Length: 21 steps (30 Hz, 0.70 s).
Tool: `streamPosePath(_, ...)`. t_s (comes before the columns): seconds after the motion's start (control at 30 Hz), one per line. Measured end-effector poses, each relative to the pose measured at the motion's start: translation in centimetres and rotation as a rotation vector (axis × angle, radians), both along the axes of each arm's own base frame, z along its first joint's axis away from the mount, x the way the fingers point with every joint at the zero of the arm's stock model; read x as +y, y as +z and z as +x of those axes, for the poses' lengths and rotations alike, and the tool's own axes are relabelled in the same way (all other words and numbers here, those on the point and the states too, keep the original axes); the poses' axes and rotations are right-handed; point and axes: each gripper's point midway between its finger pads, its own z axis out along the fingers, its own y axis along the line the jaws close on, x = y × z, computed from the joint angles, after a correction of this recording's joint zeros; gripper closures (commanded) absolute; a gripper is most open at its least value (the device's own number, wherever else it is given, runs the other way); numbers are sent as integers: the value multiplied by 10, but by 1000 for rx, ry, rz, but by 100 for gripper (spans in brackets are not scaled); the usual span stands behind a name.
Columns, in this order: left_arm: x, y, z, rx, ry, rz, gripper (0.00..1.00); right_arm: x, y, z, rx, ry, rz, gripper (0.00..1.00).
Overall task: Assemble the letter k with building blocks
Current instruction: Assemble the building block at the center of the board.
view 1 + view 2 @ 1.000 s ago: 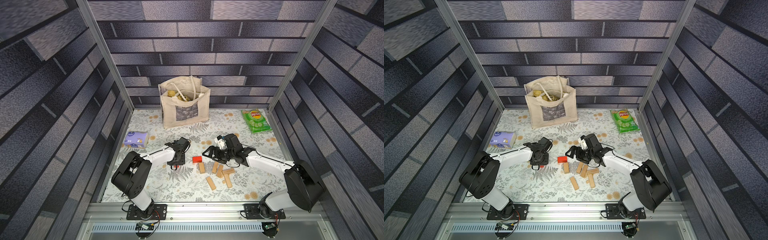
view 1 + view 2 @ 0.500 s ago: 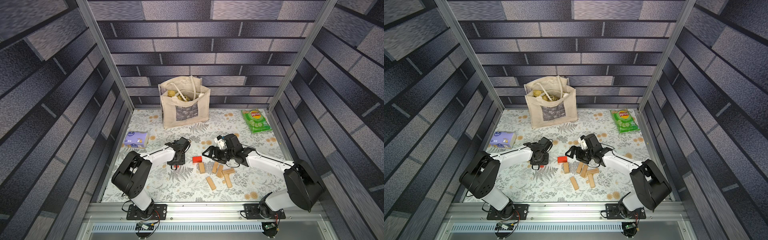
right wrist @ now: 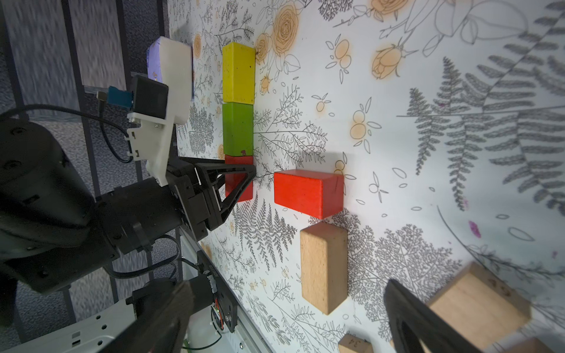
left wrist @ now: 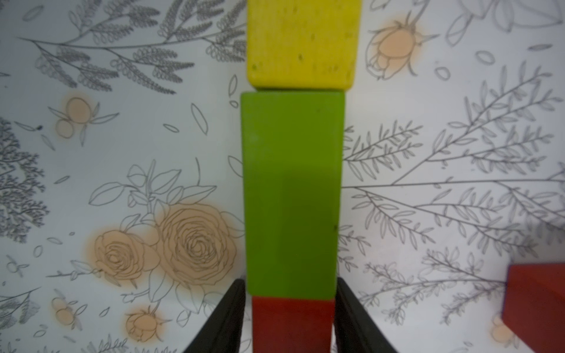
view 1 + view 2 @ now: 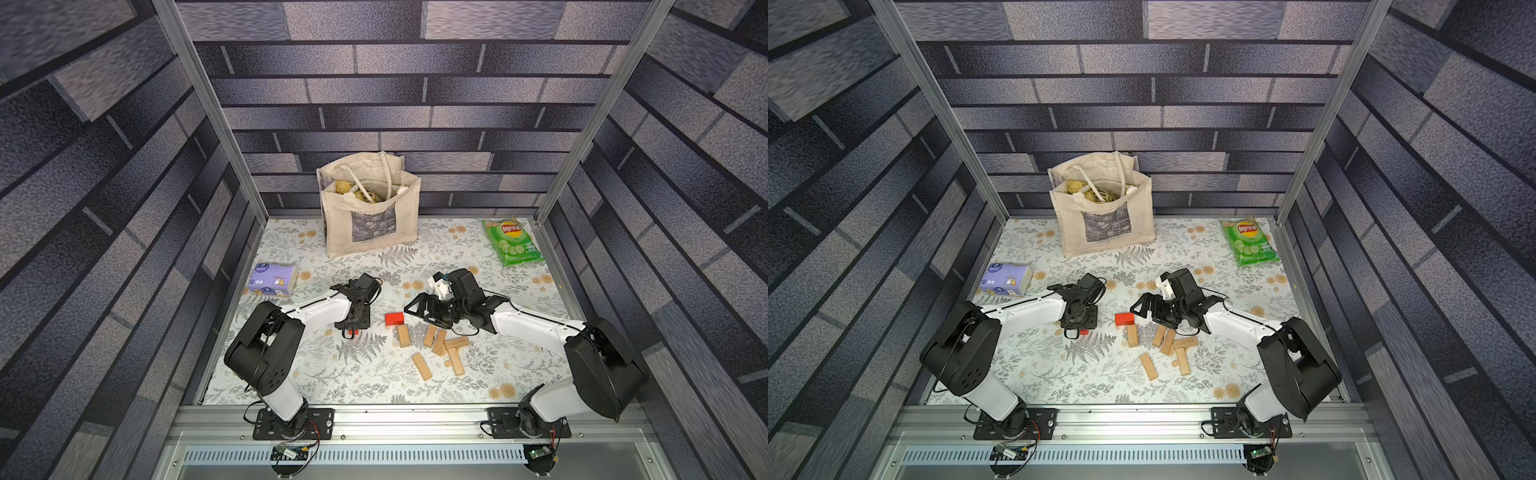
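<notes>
Seen in the left wrist view, a yellow block [image 4: 301, 42], a green block [image 4: 292, 195] and a red block [image 4: 292, 324] lie end to end in one straight row. My left gripper [image 4: 290, 293] straddles the red one, open, with a thin gap on each side. A second red block [image 5: 394, 318] lies loose beside the row. Several tan blocks [image 5: 422, 366] are scattered nearer the front. My right gripper [image 5: 415, 309] hovers wide open over them, holding nothing. In both top views the left arm hides the yellow and green blocks.
A cream tote bag [image 5: 370, 216] stands at the back wall. A green chips bag [image 5: 513, 243] lies at the back right, and a purple tissue pack [image 5: 273, 279] sits by the left wall. The metal frame rail [image 5: 395, 419] runs along the front.
</notes>
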Motion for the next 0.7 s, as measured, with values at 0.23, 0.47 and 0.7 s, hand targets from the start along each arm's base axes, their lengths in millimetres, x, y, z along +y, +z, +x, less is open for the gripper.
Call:
streamPosePath(0.23, 1, 0, 1, -2, 2, 8, 49, 0, 0, 0, 0, 0, 0, 0)
streamPosePath(0.47, 2, 1, 2, -6, -10, 17, 45, 0, -3, 0, 4, 0, -3, 0)
streamPosePath(0.7, 1, 2, 2, -4, -47, 22, 44, 0, -8, 0, 20, -4, -9, 0)
